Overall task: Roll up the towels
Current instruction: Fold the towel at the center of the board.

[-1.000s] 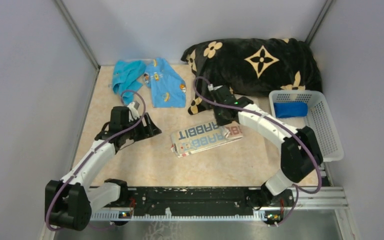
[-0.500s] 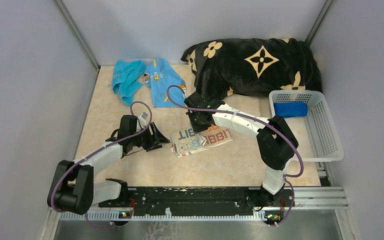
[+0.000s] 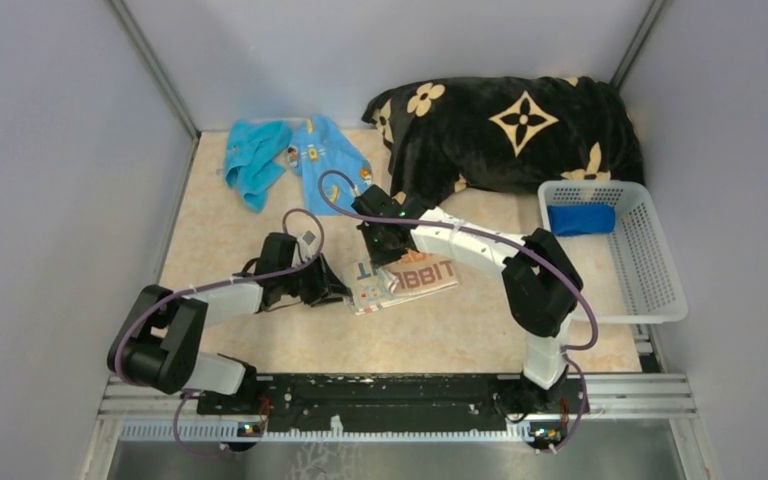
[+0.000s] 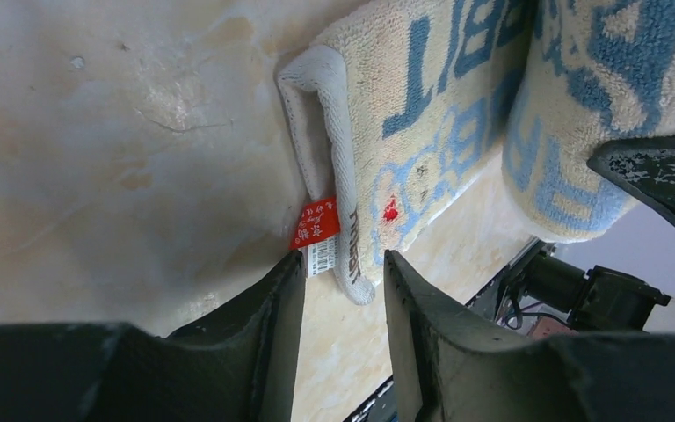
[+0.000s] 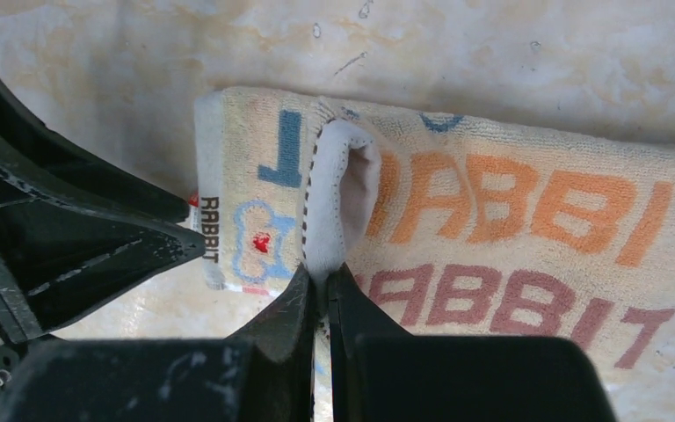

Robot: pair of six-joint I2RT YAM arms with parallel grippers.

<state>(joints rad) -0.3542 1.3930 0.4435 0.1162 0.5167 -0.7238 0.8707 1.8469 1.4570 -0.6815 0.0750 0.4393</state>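
Both arms I'm driving share one build: the left arm (image 3: 222,300) and right arm (image 3: 460,238) have smooth white link shells joined by chunky black joint housings, rounded at the shoulders and elbows. A thin purple cable (image 3: 298,212) runs along each one and loops free near the wrist. The left gripper (image 4: 343,264) and right gripper (image 5: 321,277) are matt black, each with two wedge-shaped fingers (image 4: 268,308) that taper toward the tip. On my wrist views the plastic looks worn, flecked with pale scratches and specks, and the finger flanks carry raised ridges.
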